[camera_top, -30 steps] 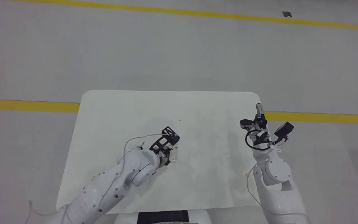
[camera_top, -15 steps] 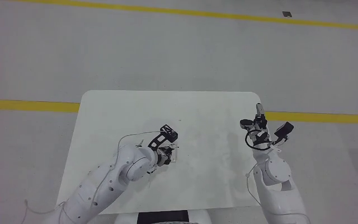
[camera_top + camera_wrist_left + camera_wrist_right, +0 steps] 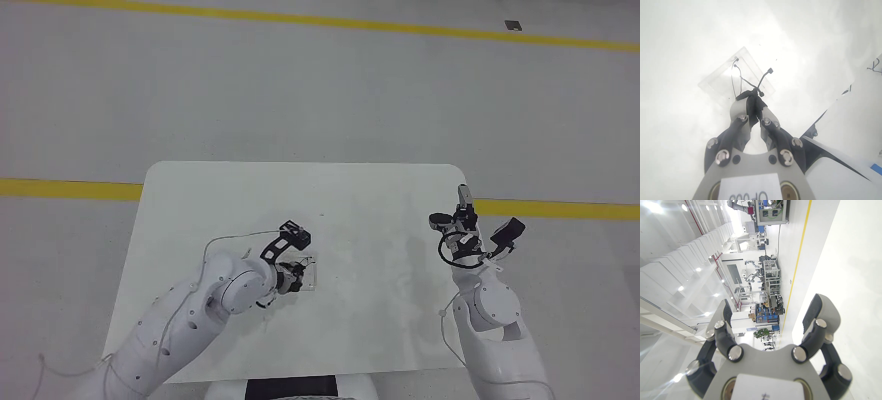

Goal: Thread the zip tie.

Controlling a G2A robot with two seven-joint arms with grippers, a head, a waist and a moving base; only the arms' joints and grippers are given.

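Left gripper [image 3: 752,100], jaws closed on a bunch of thin black zip ties [image 3: 763,77], holds them over a clear plate [image 3: 719,75] on the table [image 3: 380,195]. The ties fan out from the pinch, and some ends reach across the plate. Right gripper [image 3: 771,306] hangs open and empty by the table's right edge, well apart. Threading likely calls for singling out one tie and holding its tail steady while the free gripper comes in for the head; the tangle could snag. Since a second ago, the left forearm has swung outward and the wrist turned, tips staying over the plate. The right arm is unchanged.
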